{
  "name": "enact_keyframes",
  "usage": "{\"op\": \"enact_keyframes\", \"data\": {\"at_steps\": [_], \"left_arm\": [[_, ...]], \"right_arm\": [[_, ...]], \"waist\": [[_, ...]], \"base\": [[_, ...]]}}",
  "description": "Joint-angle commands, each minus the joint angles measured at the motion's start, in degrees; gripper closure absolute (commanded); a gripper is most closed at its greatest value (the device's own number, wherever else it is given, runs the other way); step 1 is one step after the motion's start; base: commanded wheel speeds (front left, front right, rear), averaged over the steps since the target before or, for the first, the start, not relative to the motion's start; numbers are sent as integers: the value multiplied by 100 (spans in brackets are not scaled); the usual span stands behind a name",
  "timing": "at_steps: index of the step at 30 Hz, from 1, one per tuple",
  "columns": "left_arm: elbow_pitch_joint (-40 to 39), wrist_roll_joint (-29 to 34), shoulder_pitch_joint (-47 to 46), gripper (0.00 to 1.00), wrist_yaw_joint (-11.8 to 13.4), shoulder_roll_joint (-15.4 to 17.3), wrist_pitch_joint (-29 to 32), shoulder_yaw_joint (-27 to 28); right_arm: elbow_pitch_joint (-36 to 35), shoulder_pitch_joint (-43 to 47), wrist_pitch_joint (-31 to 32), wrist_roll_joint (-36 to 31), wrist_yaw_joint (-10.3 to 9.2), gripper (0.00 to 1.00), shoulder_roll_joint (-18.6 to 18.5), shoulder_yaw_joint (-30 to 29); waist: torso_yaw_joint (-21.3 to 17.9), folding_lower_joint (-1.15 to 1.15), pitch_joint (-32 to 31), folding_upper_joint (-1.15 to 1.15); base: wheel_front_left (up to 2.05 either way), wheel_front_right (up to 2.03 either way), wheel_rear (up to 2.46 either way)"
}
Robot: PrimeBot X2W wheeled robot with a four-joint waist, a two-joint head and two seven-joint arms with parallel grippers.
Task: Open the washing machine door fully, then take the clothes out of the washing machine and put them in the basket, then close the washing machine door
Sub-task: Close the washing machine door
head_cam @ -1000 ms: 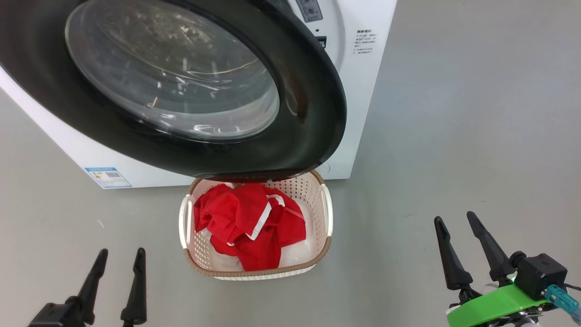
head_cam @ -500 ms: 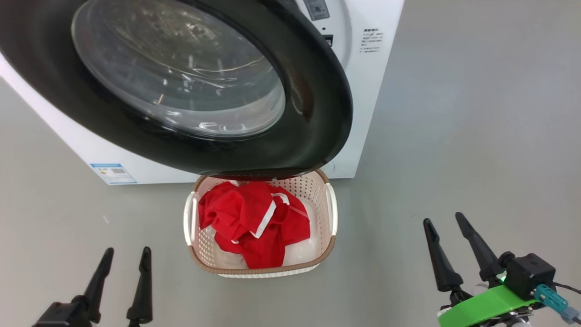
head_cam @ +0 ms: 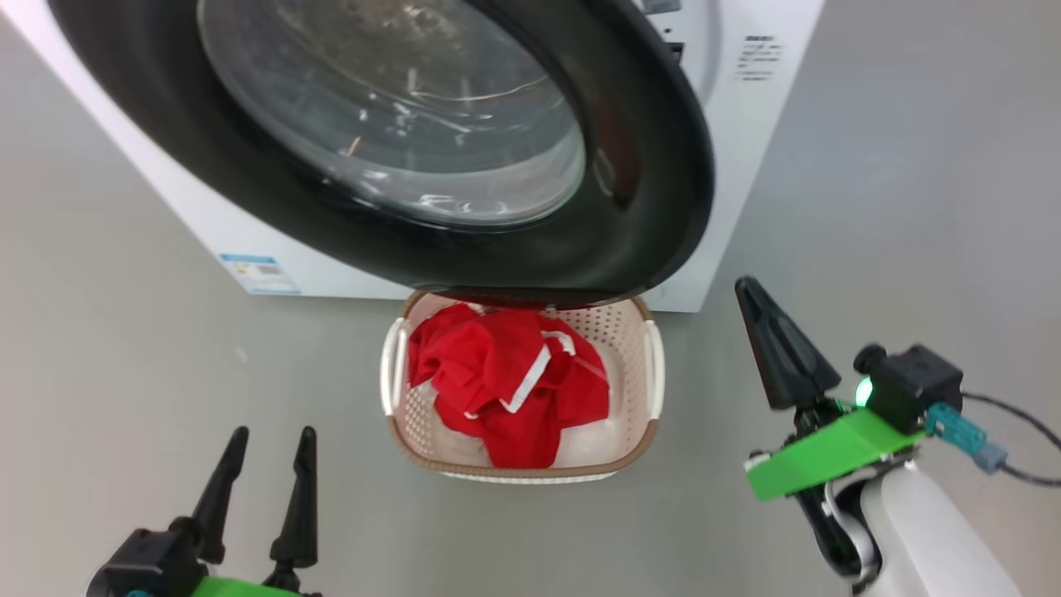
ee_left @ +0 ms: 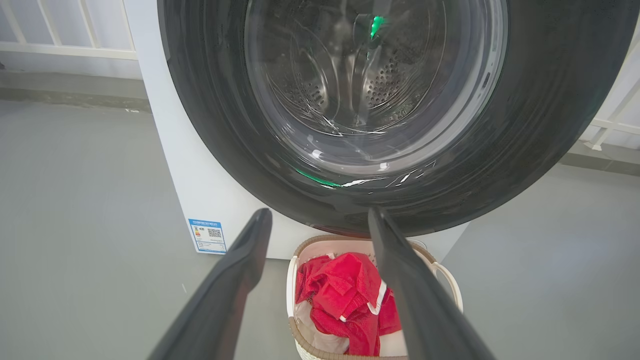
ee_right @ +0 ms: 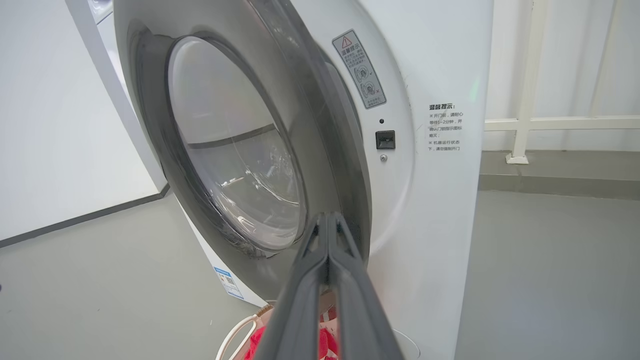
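Step in hand, by judgement: the last one, closing the washing machine door (head_cam: 646, 166).

Clothes (head_cam: 506, 373): red with white trim, heaped in the basket (head_cam: 617, 327), some white cloth beneath.

Basket: on the floor (head_cam: 870, 207) just in front of the washing machine (head_cam: 746, 124), far end under the door's lower rim.

Door: ajar, swung partway out from the cabinet. In the right wrist view, a gap at its free edge and the latch slot (ee_right: 385, 140) bare on the white front.

Right gripper (head_cam: 750, 294): fingers pressed together, nothing between them. Raised to the right of the basket, tip near the door's free edge but apart from it.

Left gripper (head_cam: 274, 435): spread wide, empty, low at the left, pointing towards door and basket.

Next move, by judgement: calls for setting the joined fingers against the black frame's outer face near the free edge, then pushing towards the cabinet until latched. Glossy curved surface, so some risk of sliding off. Needs clearance from the basket below.

Against one second ago: right fingers then spread, now joined. Right gripper higher in the head view and closer to the door. Whole head view shifted, so a move of the camera, not of machine or basket. Door's angle to the cabinet: no clear change.
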Motion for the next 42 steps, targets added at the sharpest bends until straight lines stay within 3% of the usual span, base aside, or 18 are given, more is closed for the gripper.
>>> {"op": "enact_keyframes", "data": {"at_steps": [1, 14, 42], "left_arm": [[-157, 19, -189, 0, -31, 21, -69, 139], [-203, -164, -506, 0, -31, -106, -69, -54], [-292, -459, -1149, 0, -31, -132, -69, -556]], "right_arm": [[-41, -292, -36, 66, 28, 100, -3, 166], [418, -1291, -36, 6, 28, 100, -92, -70], [304, -2751, -36, -229, 28, 100, -326, -1126]], "waist": [[223, 0, 130, 0], [870, 0, 594, 0], [1243, 0, 1469, 0]], "base": [[0, 0, 0], [0, 0, 0], [0, 0, 0]]}}
